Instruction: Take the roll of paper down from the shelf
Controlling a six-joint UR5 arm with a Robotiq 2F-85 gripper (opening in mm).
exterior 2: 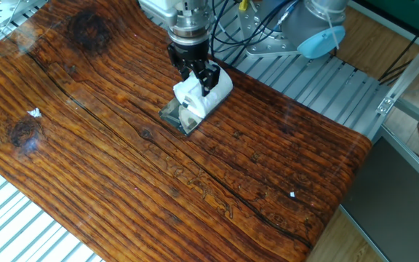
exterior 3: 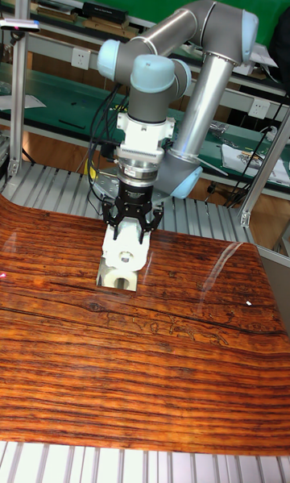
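One arm vertical, gripper [exterior 3: 129,234] clamping roll of paper [exterior 2: 203,95] on shelf [exterior 2: 178,118]

light: bright, even, from overhead | glare: pale sheen on glossy table [exterior 2: 42,44] upper left, white streak on table right in tall view | shadows: faint, short | focus: mostly sharp, slightly soft background | distortion: none evident

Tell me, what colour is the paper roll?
White; the roll of paper shows best in the fixed view.
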